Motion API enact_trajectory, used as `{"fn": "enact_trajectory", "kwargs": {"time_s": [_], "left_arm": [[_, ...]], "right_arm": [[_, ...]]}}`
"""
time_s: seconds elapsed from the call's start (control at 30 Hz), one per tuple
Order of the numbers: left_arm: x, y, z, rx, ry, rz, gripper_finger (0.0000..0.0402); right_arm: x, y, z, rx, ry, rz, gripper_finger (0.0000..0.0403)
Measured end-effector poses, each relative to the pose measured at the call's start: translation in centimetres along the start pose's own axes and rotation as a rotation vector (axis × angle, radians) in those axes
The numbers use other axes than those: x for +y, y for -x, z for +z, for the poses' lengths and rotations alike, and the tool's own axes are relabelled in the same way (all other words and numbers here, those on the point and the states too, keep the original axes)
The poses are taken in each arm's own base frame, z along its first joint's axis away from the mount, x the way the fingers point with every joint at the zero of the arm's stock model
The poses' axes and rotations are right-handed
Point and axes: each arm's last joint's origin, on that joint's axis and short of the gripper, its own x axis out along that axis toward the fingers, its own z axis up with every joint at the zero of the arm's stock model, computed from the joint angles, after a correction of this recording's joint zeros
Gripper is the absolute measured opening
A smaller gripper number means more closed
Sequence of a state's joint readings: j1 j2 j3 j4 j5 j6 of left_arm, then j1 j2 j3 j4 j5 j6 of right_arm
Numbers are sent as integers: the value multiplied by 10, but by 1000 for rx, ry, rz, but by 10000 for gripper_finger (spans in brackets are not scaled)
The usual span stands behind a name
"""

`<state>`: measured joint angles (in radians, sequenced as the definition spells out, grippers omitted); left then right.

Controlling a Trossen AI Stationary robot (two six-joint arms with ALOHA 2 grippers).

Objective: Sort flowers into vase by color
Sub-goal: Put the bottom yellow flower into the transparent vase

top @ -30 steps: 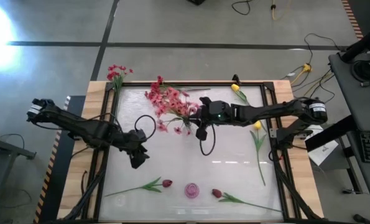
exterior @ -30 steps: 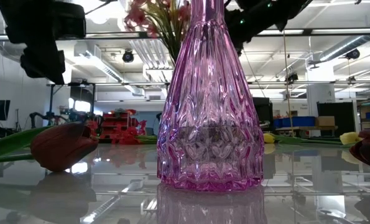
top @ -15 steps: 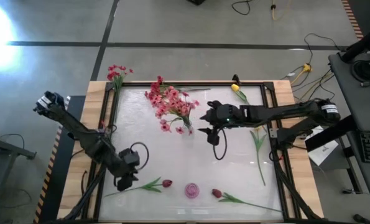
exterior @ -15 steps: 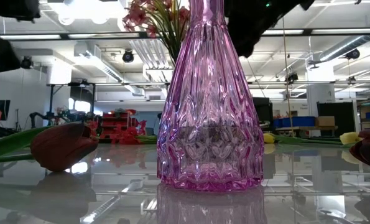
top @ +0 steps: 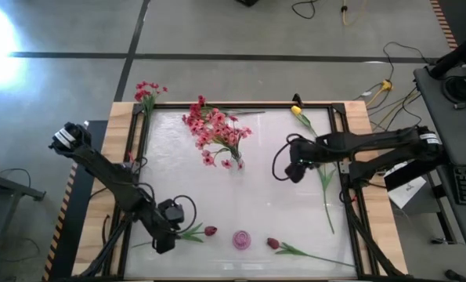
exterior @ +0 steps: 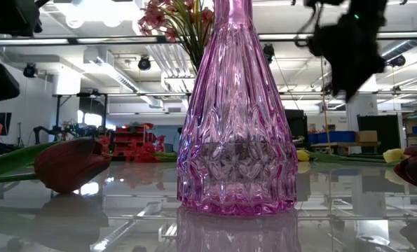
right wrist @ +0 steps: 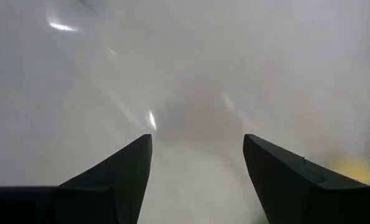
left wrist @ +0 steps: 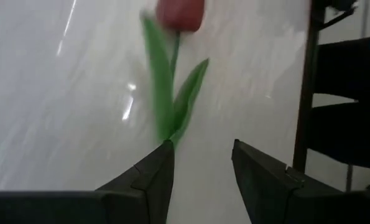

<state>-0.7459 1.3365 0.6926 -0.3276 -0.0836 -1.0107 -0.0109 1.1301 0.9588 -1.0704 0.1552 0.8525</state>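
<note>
We see pink blossoms standing in a clear vase mid-surface, and a pink glass vase upright at the near edge. Two dark red buds lie flat either side of it, the other to its right. Yellow tulips lie flat at right; a red spray lies at the far left corner

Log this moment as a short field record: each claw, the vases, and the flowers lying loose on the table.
left claw: open, at the stem end of a dark red bud
right claw: open, empty, near a yellow tulip
pink vase: front edge, empty
pink blossoms: bunched in a clear vase
loose flowers: second red bud, second yellow tulip
off the glass: red spray
</note>
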Motion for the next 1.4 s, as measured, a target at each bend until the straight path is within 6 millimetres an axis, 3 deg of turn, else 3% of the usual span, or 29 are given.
{"fn": "enact_trajectory", "kwargs": {"time_s": [0.23, 0.37, 0.57, 0.97, 1.17, 1.4], "left_arm": [[1, -22, 5, -17, -4, 16, 149], [0, -28, 9, -39, 9, -1, 149], [3, -32, 15, -69, 12, 1, 149], [10, -31, 27, -153, 24, 48, 149], [10, -31, 27, -154, 27, 47, 149], [10, -23, 28, -161, 29, 40, 149]], "right_arm": [[-23, -37, -33, 286, -223, -102, 221], [-44, -54, -45, 328, -325, -174, 212], [-64, -62, -33, 239, -459, -205, 194], [-106, -94, -20, 420, -533, -279, 102], [-111, -106, -22, 439, -504, -242, 54], [-107, -92, -8, 281, -492, -161, 13]]}}
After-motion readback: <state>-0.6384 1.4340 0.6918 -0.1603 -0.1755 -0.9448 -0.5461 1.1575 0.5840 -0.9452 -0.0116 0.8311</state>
